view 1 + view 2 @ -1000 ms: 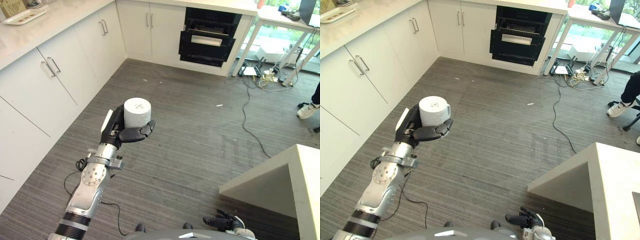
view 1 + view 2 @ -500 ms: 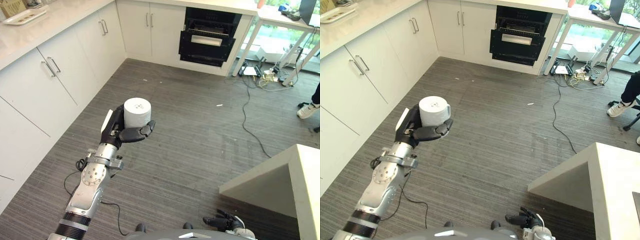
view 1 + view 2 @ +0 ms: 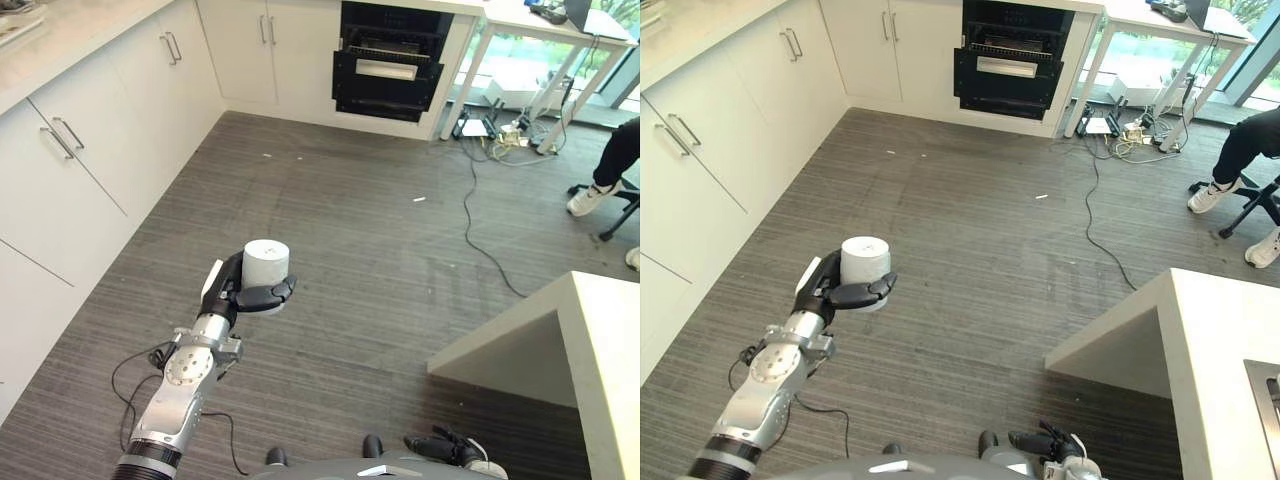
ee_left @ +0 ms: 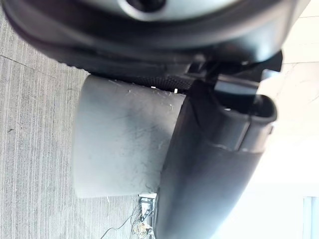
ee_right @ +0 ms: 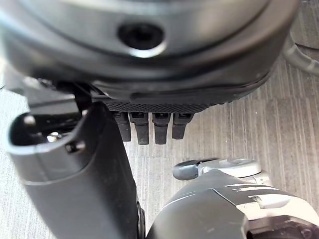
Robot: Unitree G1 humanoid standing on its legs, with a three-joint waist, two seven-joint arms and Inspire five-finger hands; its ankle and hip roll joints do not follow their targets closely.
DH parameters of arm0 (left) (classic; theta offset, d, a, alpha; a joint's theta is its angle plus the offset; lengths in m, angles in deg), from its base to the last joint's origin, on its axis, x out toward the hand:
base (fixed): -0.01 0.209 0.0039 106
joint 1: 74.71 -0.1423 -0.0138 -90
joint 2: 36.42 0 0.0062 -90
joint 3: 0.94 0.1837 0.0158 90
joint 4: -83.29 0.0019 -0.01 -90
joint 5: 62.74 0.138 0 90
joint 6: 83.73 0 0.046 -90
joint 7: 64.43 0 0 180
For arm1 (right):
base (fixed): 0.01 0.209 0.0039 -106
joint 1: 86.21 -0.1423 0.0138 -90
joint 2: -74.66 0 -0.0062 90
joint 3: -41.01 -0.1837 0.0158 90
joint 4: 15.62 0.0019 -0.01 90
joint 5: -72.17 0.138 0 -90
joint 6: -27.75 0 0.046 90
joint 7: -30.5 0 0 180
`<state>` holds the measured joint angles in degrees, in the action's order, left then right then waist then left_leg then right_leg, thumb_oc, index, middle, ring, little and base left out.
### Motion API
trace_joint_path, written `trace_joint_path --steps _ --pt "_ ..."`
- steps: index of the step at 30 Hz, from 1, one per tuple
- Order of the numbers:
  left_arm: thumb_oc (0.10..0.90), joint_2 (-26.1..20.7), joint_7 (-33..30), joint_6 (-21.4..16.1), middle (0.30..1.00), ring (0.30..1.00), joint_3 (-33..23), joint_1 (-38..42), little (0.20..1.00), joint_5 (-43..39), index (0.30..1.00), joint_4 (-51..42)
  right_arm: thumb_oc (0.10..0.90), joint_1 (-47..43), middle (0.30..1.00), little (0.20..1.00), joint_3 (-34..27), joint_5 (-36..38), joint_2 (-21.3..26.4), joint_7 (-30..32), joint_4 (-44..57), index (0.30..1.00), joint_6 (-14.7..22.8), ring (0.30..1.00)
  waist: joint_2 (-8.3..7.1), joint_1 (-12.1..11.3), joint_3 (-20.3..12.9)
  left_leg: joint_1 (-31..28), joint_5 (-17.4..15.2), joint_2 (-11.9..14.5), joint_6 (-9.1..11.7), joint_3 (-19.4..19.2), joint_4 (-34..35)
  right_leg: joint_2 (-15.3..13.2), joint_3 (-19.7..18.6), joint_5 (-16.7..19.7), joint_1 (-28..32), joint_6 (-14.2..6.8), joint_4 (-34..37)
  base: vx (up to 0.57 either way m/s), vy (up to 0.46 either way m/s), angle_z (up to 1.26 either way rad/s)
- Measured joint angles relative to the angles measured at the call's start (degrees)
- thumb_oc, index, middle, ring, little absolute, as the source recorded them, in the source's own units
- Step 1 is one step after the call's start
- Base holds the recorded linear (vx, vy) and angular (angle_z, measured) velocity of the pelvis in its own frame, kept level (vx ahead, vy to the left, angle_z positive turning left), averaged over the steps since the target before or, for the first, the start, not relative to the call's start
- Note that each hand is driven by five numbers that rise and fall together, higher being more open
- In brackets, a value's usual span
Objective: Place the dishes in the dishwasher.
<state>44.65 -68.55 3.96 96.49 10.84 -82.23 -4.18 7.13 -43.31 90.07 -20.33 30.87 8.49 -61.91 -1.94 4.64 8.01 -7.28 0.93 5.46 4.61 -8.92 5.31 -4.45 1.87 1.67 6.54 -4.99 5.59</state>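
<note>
The left hand (image 3: 243, 290) has its fingers curled round a white cup (image 3: 265, 264), far from the open dishwasher (image 3: 388, 68) (right hand (image 3: 440, 445) hangs low, fingers open), so it should carry it upright and steady.

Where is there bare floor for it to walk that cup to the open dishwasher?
The grey floor lies bare between the white cabinets and the counter corner, straight to the dishwasher. Cables crowd the far right. The left hand holds the cup.
</note>
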Motion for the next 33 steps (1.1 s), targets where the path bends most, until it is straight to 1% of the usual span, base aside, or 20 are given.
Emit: trace_joint_path --steps 3,6,7,10,11,12,15,16,18,20,21,23,25,26,27,29,30,31,32,33 --pt "0.400 0.0 0.7 0.0 0.300 0.300 -0.1 0.0 0.300 0.0 0.300 0.0 0.800 -0.2 0.900 0.900 0.0 -1.1 0.6 0.2 3.4 0.900 -0.6 0.900 0.06 -0.1 0.1 -0.2 -0.3 -0.9 -0.5 -0.2 0.0 -0.5 1.0 0.0 0.0 0.0 -0.7 0.01 0.200 0.02" --pt "0.400 0.0 0.8 0.0 0.300 0.300 -0.5 0.2 0.300 0.2 0.300 0.0 0.800 -0.4 0.900 0.900 0.1 -2.1 2.1 0.3 8.7 0.900 -1.4 0.900 1.08 -0.6 0.9 0.1 -1.2 -1.3 -2.3 -1.6 0.0 -0.7 1.5 -0.1 -3.0 -0.2 -5.0 0.05 0.249 -0.22" --pt "0.400 0.0 0.9 0.5 0.300 0.300 -1.1 1.1 0.300 2.2 0.300 0.1 0.800 -1.3 0.900 0.900 0.1 -2.2 4.3 0.3 14.2 0.900 -1.4 0.900 2.42 -0.6 2.7 -0.3 -1.9 -2.3 -4.6 -2.5 0.0 -2.2 2.7 -1.4 -7.5 -2.0 -14.3 0.14 0.228 -0.17" --pt "0.400 0.2 0.9 0.5 0.300 0.300 -1.2 2.1 0.300 3.5 0.300 0.0 0.800 -1.9 0.900 0.900 0.1 -2.1 6.5 0.5 18.8 0.900 -1.3 0.900 2.72 0.8 4.1 -0.7 -3.4 -4.4 -6.9 -1.1 -1.0 -6.2 4.1 -1.9 -15.6 -3.2 -33.5 0.17 0.144 0.20" --pt "0.400 0.2 0.6 0.4 0.300 0.300 -1.2 2.0 0.300 4.5 0.300 -0.1 0.800 -1.2 0.900 0.900 0.1 -2.0 6.8 0.7 21.2 0.900 -0.9 0.900 3.16 1.8 4.5 -1.0 -3.9 -5.4 -8.5 0.4 -1.3 -7.2 3.9 -4.3 -20.5 -4.1 -39.3 0.31 0.129 0.42" --pt "0.400 -0.1 0.2 0.3 0.300 0.300 -1.4 2.1 0.300 4.5 0.300 -0.4 0.800 -1.2 0.900 0.900 0.1 -2.0 6.9 0.8 23.8 0.900 -1.4 0.900 3.47 1.7 4.9 -0.3 -3.9 -5.3 -9.1 0.6 -1.8 -5.9 4.0 -5.2 -22.9 -4.0 -38.4 0.25 0.080 0.39" --pt "0.400 -2.3 -0.7 0.3 0.300 0.300 -1.7 5.2 0.300 5.3 0.300 -0.3 0.800 -0.4 0.900 0.900 0.0 -1.9 7.0 1.7 32.5 0.900 1.0 0.900 3.71 3.3 8.0 2.9 -3.3 -5.9 -10.2 3.9 -3.5 -2.4 4.6 -4.5 -26.7 -4.8 -23.2 0.27 0.003 0.61" --pt "0.400 -1.7 -1.1 0.4 0.300 0.300 -1.4 7.3 0.300 6.6 0.300 1.6 0.800 0.0 0.900 0.900 0.2 -1.9 7.0 1.8 33.0 0.900 1.7 0.900 2.62 4.6 8.8 3.1 -3.8 -7.5 -10.4 6.4 -4.2 -2.0 4.4 -3.0 -27.4 -5.6 -14.9 0.60 -0.104 0.99" --pt "0.400 -1.5 -1.4 0.3 0.300 0.300 -1.4 8.4 0.300 6.8 0.300 2.1 0.800 0.1 0.900 0.900 0.0 -1.9 6.2 2.3 32.0 0.900 1.6 0.900 1.19 5.2 9.6 2.2 -5.0 -9.2 -10.7 8.8 -4.7 -2.5 5.6 -1.4 -26.8 -6.3 -6.2 0.56 -0.124 0.83" --pt "0.400 0.1 -1.7 0.3 0.300 0.300 -1.6 7.8 0.300 7.6 0.300 2.3 0.800 2.0 0.900 0.900 -1.2 -2.0 5.0 2.5 31.8 0.900 1.6 0.900 0.80 5.5 9.5 1.6 -7.7 -9.8 -10.3 10.0 -6.1 -3.5 9.9 -0.7 -27.0 -6.6 -3.4 0.51 -0.132 0.59" --pt "0.400 1.0 -1.6 0.2 0.300 0.300 -1.7 6.0 0.300 8.4 0.300 2.1 0.800 3.0 0.900 0.900 -2.2 -2.0 4.1 2.3 29.4 0.900 1.6 0.900 0.84 5.6 9.1 -0.6 -9.9 -9.6 -10.0 10.8 -6.5 -3.7 13.7 0.3 -26.4 -5.7 -4.4 0.67 -0.178 0.61" --pt "0.400 2.0 -1.3 0.4 0.300 0.300 -1.5 3.2 0.300 8.8 0.300 2.3 0.800 5.0 0.900 0.900 -2.2 -1.9 4.1 2.2 26.8 0.900 1.4 0.900 1.83 6.3 7.1 -3.6 -12.2 -8.9 -9.3 12.5 -5.6 -3.3 15.2 2.0 -24.8 -3.9 -7.9 0.34 -0.104 0.46" --pt "0.400 2.6 -1.1 0.5 0.300 0.300 -1.3 1.4 0.300 8.8 0.300 3.2 0.800 6.1 0.900 0.900 -2.2 -1.9 4.4 2.4 24.0 0.900 0.7 0.900 4.08 7.5 5.6 -7.1 -12.8 -6.2 -5.1 13.2 -6.0 -1.0 14.7 8.7 -21.2 2.9 -9.2 0.44 -0.198 0.46" --pt "0.400 3.2 -1.2 0.5 0.300 0.300 -1.2 1.2 0.300 8.8 0.300 3.5 0.800 5.5 0.900 0.900 -2.2 -1.9 5.0 2.4 22.7 0.900 0.7 0.900 5.63 7.8 5.5 -7.7 -12.8 -4.4 -3.4 13.2 -8.0 0.6 15.1 7.0 -19.7 6.0 -10.5 0.52 -0.242 0.32" --pt "0.400 3.2 -1.1 0.5 0.300 0.300 -1.1 1.1 0.300 8.8 0.300 3.5 0.800 5.0 0.900 0.900 -2.2 -1.9 5.2 2.4 22.2 0.900 0.5 0.900 5.85 8.0 5.4 -7.6 -12.2 -3.8 -1.9 12.9 -10.2 1.2 15.2 5.7 -18.5 6.4 -11.0 0.68 -0.359 0.14" --pt "0.400 2.9 -0.9 0.4 0.300 0.300 -1.3 0.8 0.300 8.8 0.300 3.4 0.800 4.1 0.900 0.900 -2.1 -1.9 5.9 2.4 22.7 0.900 0.7 0.900 5.64 7.9 4.2 -2.2 -7.8 -2.6 5.6 11.6 -30.0 2.8 15.1 1.7 -12.9 7.0 -10.5 0.48 -0.305 -0.08" --pt "0.400 2.9 -0.6 0.3 0.300 0.300 -1.7 0.6 0.300 8.8 0.300 2.8 0.800 4.3 0.900 0.900 -2.1 -1.9 6.2 2.3 24.0 0.900 1.1 0.900 5.25 8.0 3.6 2.1 -5.6 -2.1 8.0 11.0 -41.0 3.1 15.1 -0.6 -10.8 7.1 -10.1 0.28 -0.247 -0.21" --pt "0.400 3.1 -0.7 0.2 0.300 0.300 -2.1 0.9 0.300 8.8 0.300 2.7 0.800 3.5 0.900 0.900 -2.2 -1.9 6.7 2.2 24.3 0.900 1.5 0.900 5.52 7.7 3.4 5.9 -3.8 -1.4 8.4 11.1 -48.9 4.1 14.6 -1.1 -9.2 7.6 -10.0 0.47 -0.344 -0.17" --pt "0.400 2.3 -0.5 0.3 0.300 0.300 -2.1 1.0 0.300 8.7 0.300 2.4 0.800 2.9 0.900 0.900 -2.1 -1.9 6.8 2.2 25.2 0.900 1.5 0.900 4.27 7.2 2.8 9.4 -0.7 -2.1 7.5 11.1 -53.6 4.1 13.1 -3.3 -8.5 10.3 -10.3 0.49 -0.269 -0.17" --pt "0.400 1.5 -0.2 0.1 0.300 0.300 -2.1 1.8 0.300 8.7 0.300 1.5 0.800 2.5 0.900 0.900 -2.4 -1.9 7.2 2.3 26.3 0.900 1.5 0.900 2.91 6.6 2.5 15.2 3.6 -2.7 6.3 10.7 -63.0 3.9 11.1 -5.5 -7.1 10.3 -9.9 0.50 -0.179 -0.37"
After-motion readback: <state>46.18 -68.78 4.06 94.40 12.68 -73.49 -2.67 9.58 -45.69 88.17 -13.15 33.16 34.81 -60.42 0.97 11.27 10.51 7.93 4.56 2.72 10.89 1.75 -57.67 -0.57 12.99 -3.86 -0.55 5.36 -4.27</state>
